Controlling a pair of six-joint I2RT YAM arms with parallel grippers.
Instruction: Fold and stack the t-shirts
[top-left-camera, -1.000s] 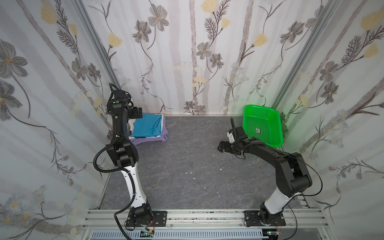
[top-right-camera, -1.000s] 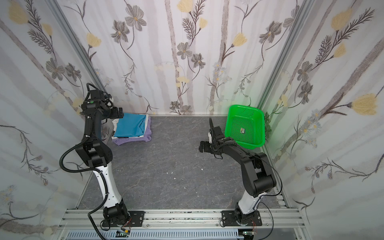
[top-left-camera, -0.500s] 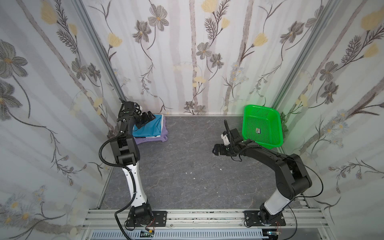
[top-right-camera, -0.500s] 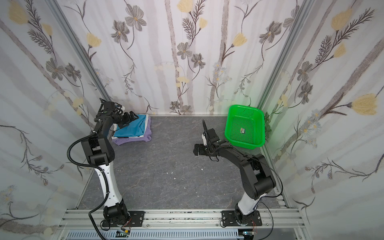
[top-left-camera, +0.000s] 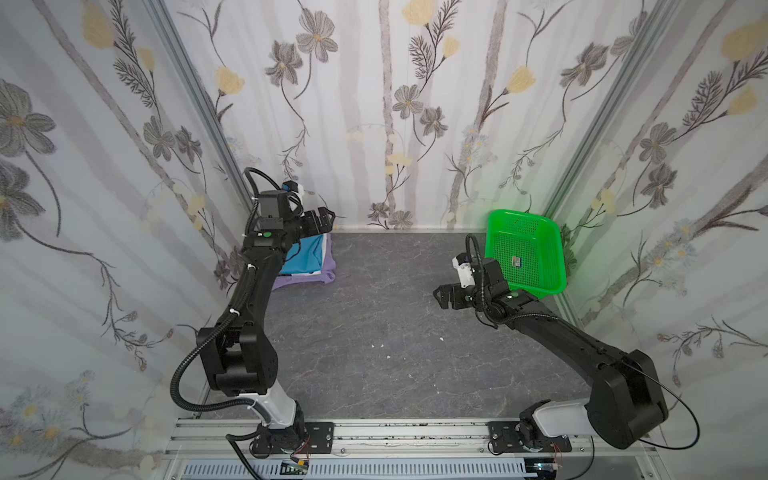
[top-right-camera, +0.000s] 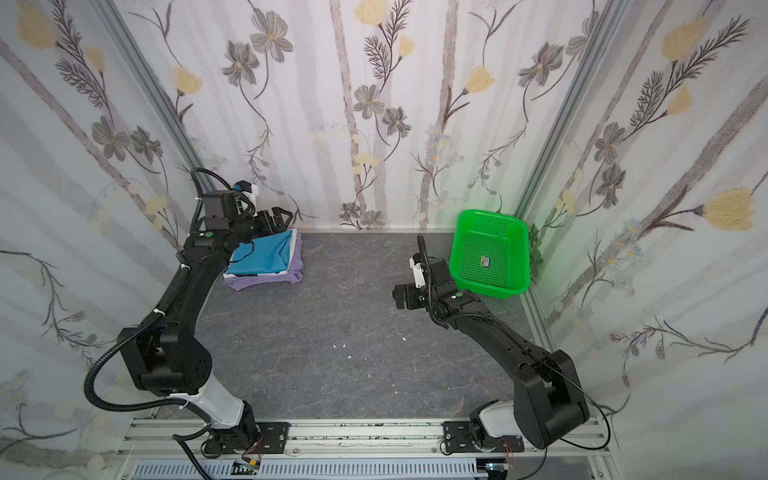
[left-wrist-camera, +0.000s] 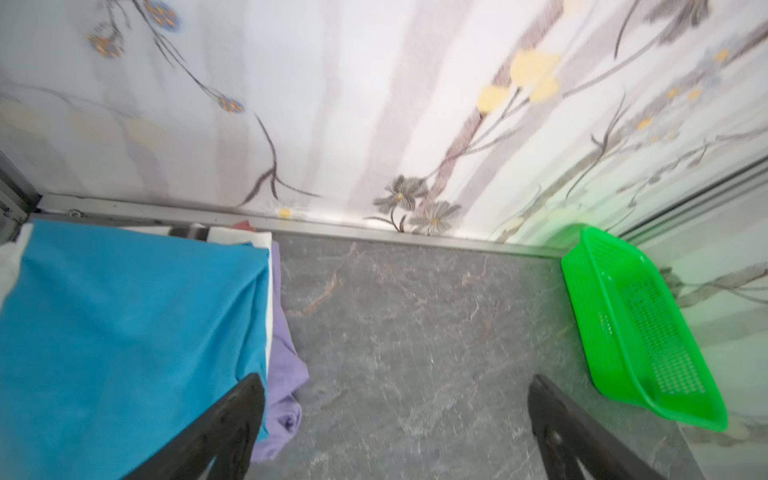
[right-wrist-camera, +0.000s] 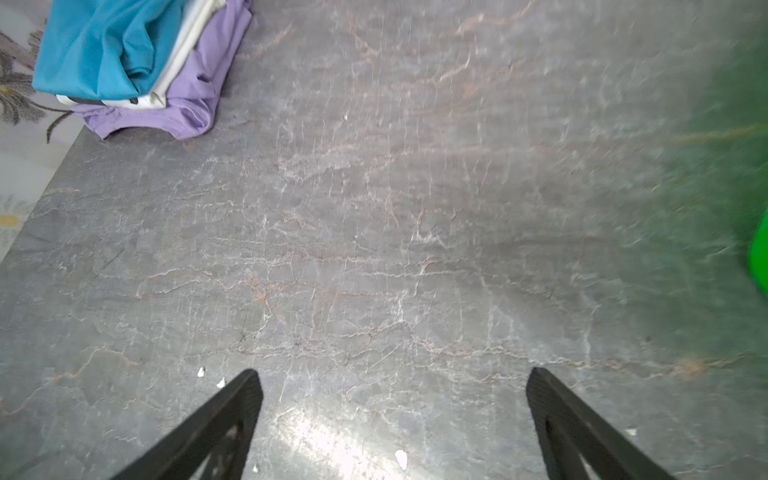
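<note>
The t-shirts lie in one folded stack in the back left corner: a teal-blue one (top-left-camera: 308, 257) (top-right-camera: 266, 253) on top, a white one (right-wrist-camera: 183, 45) in the middle, a lavender one (top-left-camera: 301, 280) (top-right-camera: 270, 282) underneath. The left wrist view shows the teal (left-wrist-camera: 124, 332), the white (left-wrist-camera: 257, 240) and the lavender (left-wrist-camera: 286, 357) layers close up. My left gripper (top-left-camera: 322, 220) (top-right-camera: 279, 218) (left-wrist-camera: 395, 382) hangs open just past the stack's back right corner, holding nothing. My right gripper (top-left-camera: 442, 294) (top-right-camera: 401, 297) (right-wrist-camera: 392, 376) stands open over bare table near the basket, empty.
A green perforated basket (top-left-camera: 536, 241) (top-right-camera: 503, 274) (left-wrist-camera: 648, 332) leans in the back right corner with only a small label inside. Flowered curtain walls close in the back and both sides. Small white crumbs (top-left-camera: 388, 356) dot the grey table.
The left arm has drawn its elbow back and its open gripper has swung right, from over the stack's left side to its back right corner. The right gripper has only shifted slightly.
</note>
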